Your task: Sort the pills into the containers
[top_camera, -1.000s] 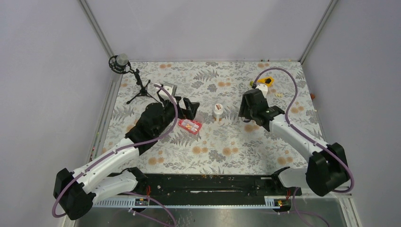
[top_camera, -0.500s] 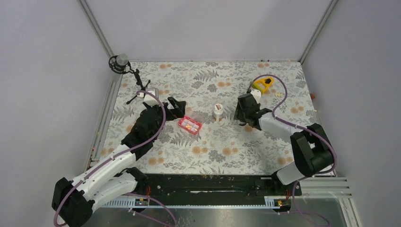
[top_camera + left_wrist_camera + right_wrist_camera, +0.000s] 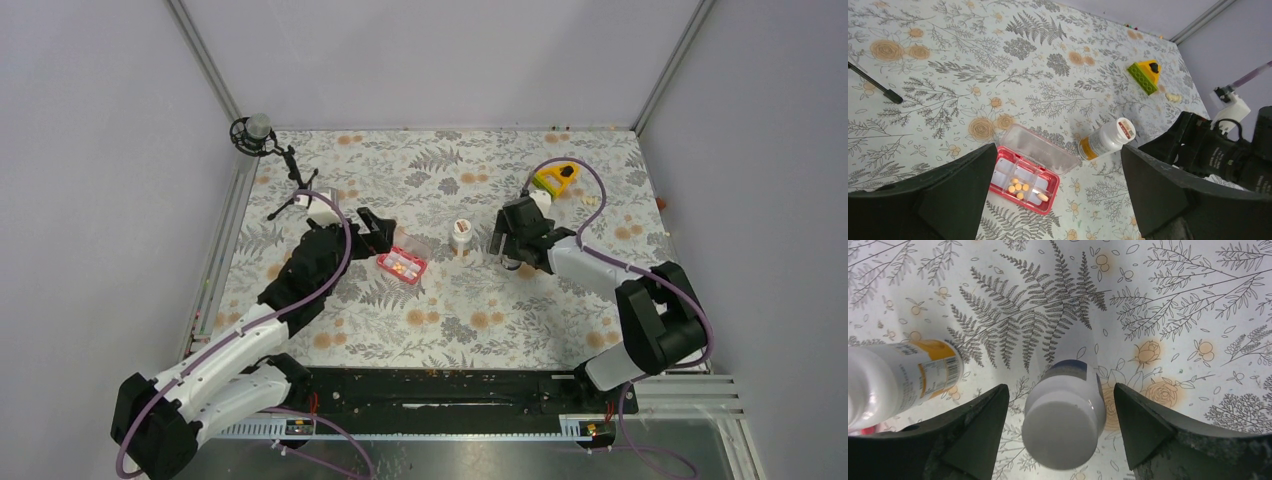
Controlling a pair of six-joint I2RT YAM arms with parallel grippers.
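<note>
My right gripper (image 3: 1060,387) is spread around the capped bottle (image 3: 1064,422). The bottle stands upright on the cloth (image 3: 1168,300) between the two fingers, with a sliver of daylight on either side, so nothing is pinched. I read that as a straddle: centred on the bottle, low, ready either to close or to lift clear. Just off its left finger stands the other bottle (image 3: 903,375), close enough that a sideways slip could knock it.

My left gripper (image 3: 1058,149) is also wide open and holds nothing. The tray (image 3: 1054,192) lies on the cloth straight ahead of it and slightly below, framed between the fingers. Its clear lid (image 3: 1038,150) is folded back on the far side, which keeps the compartments open from above. The pills (image 3: 1018,186) I can make out sit in the tray: a cluster of orange ones in one compartment and a paler one in the next. I can't tell whether any lie loose on the cloth, since the flower print hides that.

My guess is that the left arm waits here to steady the tray while the right deals with the bottle. More sorting probably remains.
</note>
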